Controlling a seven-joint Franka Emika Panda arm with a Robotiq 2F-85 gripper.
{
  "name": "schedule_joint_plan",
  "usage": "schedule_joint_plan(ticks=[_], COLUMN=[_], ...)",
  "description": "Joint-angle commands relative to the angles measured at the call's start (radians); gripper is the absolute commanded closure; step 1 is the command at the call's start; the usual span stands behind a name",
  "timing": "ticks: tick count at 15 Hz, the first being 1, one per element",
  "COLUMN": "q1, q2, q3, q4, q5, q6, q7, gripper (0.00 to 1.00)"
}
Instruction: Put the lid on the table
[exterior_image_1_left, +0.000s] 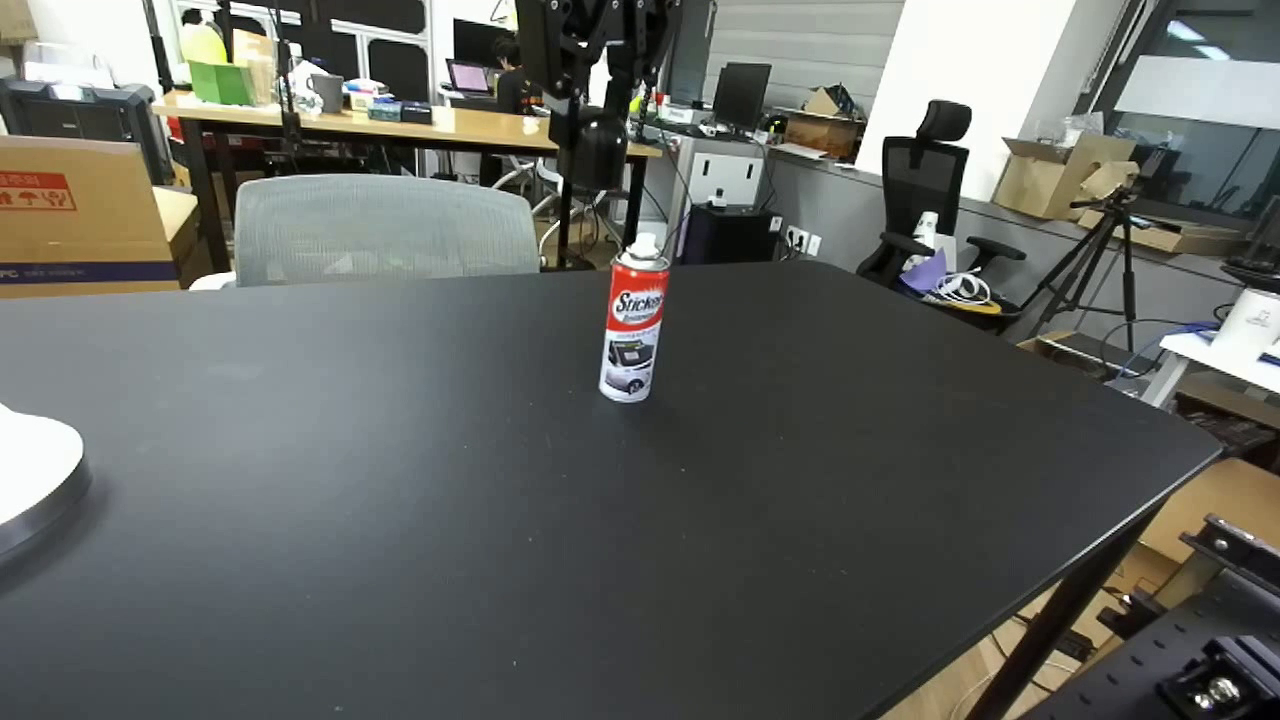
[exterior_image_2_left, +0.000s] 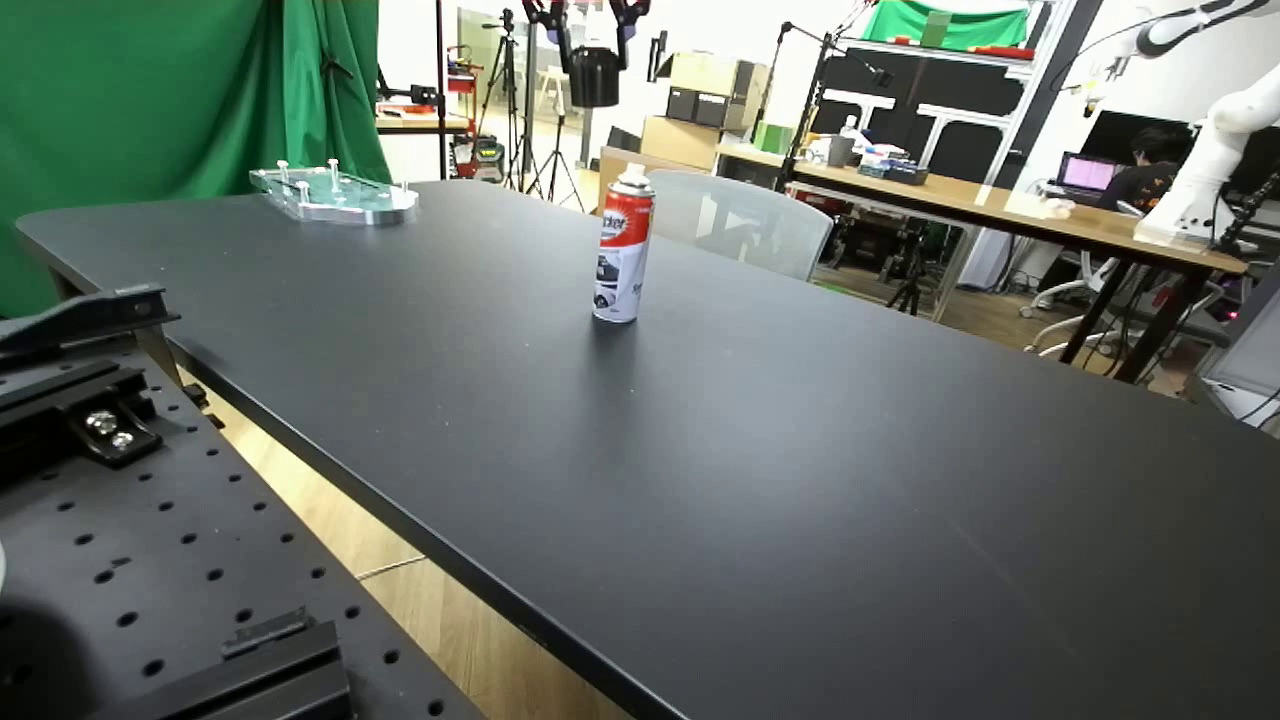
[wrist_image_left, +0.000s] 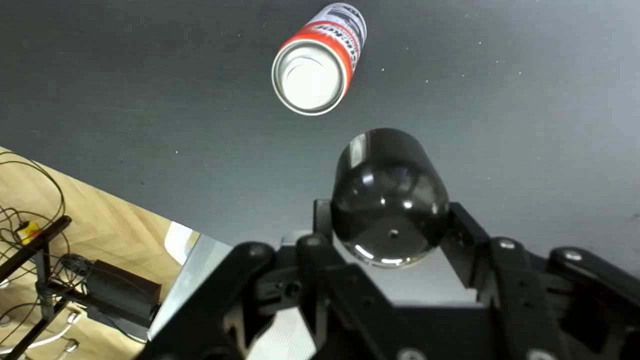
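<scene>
A black two-fingered gripper (wrist_image_left: 389, 219) is holding a glossy black cylindrical lid (exterior_image_2_left: 595, 80) clear of a flat matte-black table (exterior_image_1_left: 400, 500) and red-and-white spray can (exterior_image_1_left: 634, 325).

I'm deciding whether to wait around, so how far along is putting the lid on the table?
Done: the lid is off the can, whose white nozzle shows. In hand: the pincer holds the lid above the table. Left, it seems: lowering it there and letting go.

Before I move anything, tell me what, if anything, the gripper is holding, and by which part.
The gripper holds the black lid by opposite sides of its wall, near the rounded upper end, clear of the table.
</scene>
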Motion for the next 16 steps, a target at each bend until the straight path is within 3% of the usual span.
schedule_joint_plan(ticks=[1, 11, 16], q1=[0.015, 0.01, 0.044], q2=[-0.003, 0.144, 0.231], q3=[0.014, -0.014, -0.117], q4=[-0.043, -0.191, -0.224], q5=[0.013, -0.027, -0.112], q6=[0.018, 0.231, 0.374], q7=[0.033, 0.23, 0.349], gripper=[0.68, 0.68, 0.68])
